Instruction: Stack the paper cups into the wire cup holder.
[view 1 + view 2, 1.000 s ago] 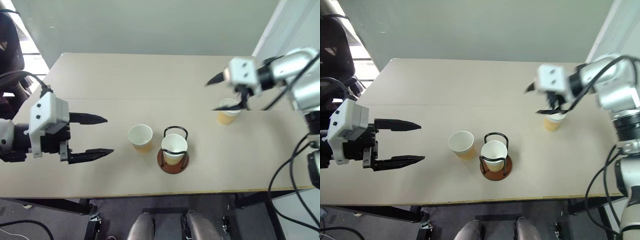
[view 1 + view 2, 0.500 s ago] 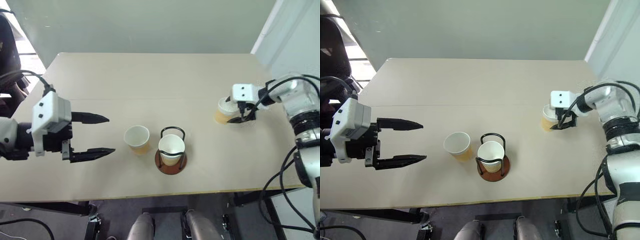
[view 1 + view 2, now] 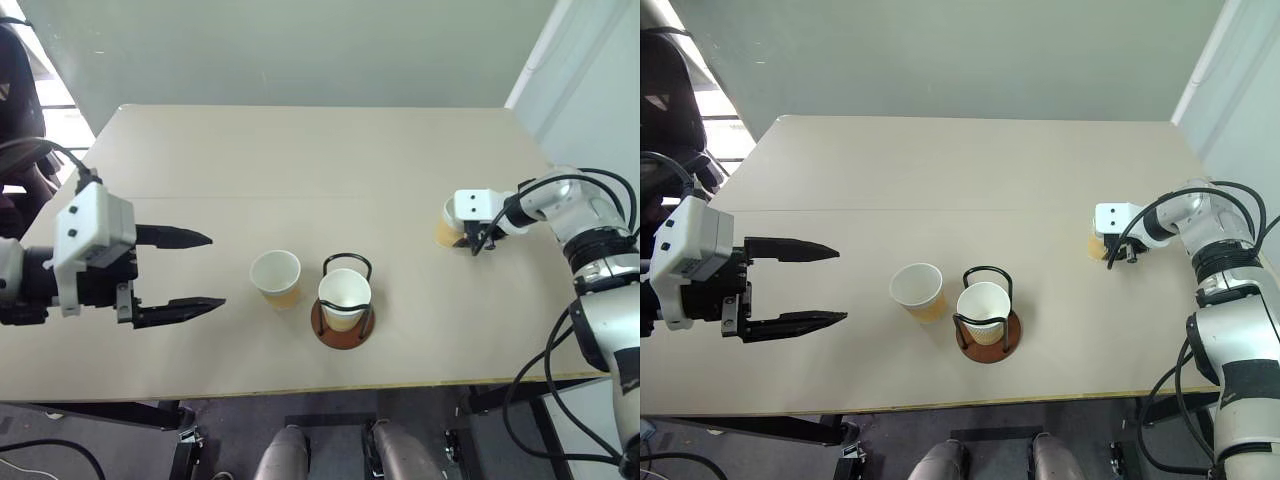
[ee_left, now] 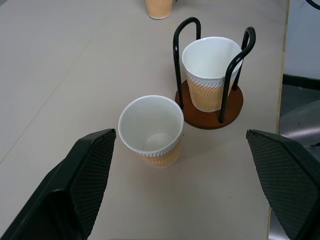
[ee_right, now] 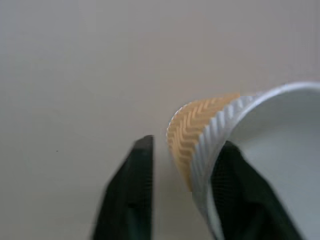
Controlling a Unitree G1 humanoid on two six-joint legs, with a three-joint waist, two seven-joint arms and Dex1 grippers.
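A: Where do we find the cups, and which hand is nearer each?

B: One cup (image 3: 344,297) stands upright inside the holder (image 3: 344,322) at the near middle of the tabletop (image 3: 300,160). A second cup (image 3: 276,277) stands just to the left of the holder, apart from it. The third cup (image 3: 446,226) stands well to the right, at our right hand (image 3: 478,243). Our left hand (image 3: 192,270) hangs to the left of the second cup, fingers wide apart and holding nothing, pointing toward it.

A: How does the right hand stand to the third cup?

B: In the wrist view the fingers (image 5: 131,190) have drawn close on the cup's wall, one outside the ribbed side and one inside the rim. We judge it clamped on the cup, or very nearly so; whether the outer finger touches the wall we cannot tell.

A: What does the coming move turn on?

B: The holder lies to the left and nearer than the held cup. We judge the cup must be lifted with its long axis upright, carried left, and lowered into the cup already seated.
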